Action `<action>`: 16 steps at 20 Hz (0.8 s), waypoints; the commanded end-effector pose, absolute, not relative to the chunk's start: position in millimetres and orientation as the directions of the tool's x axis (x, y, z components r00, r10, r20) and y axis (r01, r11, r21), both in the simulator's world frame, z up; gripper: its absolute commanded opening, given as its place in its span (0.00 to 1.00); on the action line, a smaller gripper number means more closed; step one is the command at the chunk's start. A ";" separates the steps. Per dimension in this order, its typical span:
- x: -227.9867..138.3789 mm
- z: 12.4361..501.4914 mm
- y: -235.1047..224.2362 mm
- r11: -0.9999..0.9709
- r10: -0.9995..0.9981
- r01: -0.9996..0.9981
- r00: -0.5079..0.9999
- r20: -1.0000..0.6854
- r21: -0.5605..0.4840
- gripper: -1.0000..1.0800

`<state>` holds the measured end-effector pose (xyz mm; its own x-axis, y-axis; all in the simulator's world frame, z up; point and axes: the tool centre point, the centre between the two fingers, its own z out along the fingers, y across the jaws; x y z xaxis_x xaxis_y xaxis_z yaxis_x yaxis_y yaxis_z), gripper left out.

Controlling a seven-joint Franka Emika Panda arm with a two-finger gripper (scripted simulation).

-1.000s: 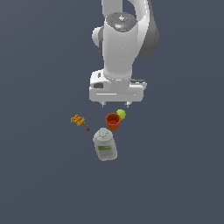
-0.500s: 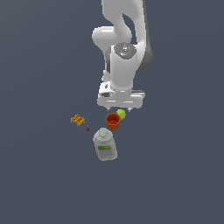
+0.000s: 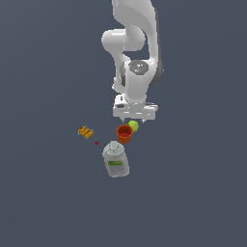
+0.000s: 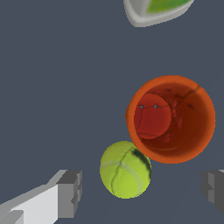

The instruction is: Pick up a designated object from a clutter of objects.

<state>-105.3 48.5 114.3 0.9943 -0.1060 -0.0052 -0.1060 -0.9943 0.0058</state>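
Note:
The yellow-green ball [image 3: 133, 126] with a dark marking lies on the grey floor, touching the orange-red cup [image 3: 124, 133]. In the wrist view the ball [image 4: 125, 169] sits between my two fingers, nearer one finger [image 4: 70, 194], with the cup [image 4: 171, 119] beside it. My gripper [image 3: 134, 118] hangs open just above the ball and touches nothing. The clear jar with a green label [image 3: 116, 160] lies near the cup; its edge shows in the wrist view [image 4: 153, 11]. The tiny orange block [image 3: 86, 132] lies toward the exterior view's left.
A tiny red speck [image 3: 97, 143] lies on the floor between the orange block and the jar. The white arm [image 3: 135, 58] rises above the clutter. The floor [image 3: 202, 183] is plain dark grey.
The arm has come down and shifted toward the exterior view's right, bringing the open gripper close above the ball. The objects have not moved.

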 end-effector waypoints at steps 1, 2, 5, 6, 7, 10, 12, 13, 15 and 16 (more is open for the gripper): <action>-115.0 105.4 50.5 -0.993 -0.116 -0.116 0.993 -0.002 0.004 0.96; -118.2 102.6 51.2 -0.993 -0.119 -0.119 0.993 -0.002 0.003 0.96; -125.9 96.2 52.6 -0.992 -0.126 -0.126 0.992 -0.001 0.001 0.96; -127.8 94.7 52.9 -0.992 -0.127 -0.127 0.992 -0.001 0.001 0.96; -129.3 93.5 53.2 -0.992 -0.129 -0.129 0.992 0.000 0.001 0.96; -132.0 91.5 53.6 -0.991 -0.131 -0.131 0.991 0.000 0.000 0.96; -131.3 92.0 53.5 -0.992 -0.130 -0.130 0.992 -0.001 0.000 0.96; -131.3 91.8 53.5 -0.992 -0.130 -0.130 0.992 -0.001 0.000 0.96; -131.5 90.0 53.5 -0.992 -0.130 -0.130 0.992 -0.001 0.000 0.96; -131.7 88.5 53.5 -0.992 -0.130 -0.130 0.992 -0.001 0.000 0.96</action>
<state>-131.4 53.5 90.2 0.9915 -0.1301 -0.0004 -0.1301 -0.9915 0.0003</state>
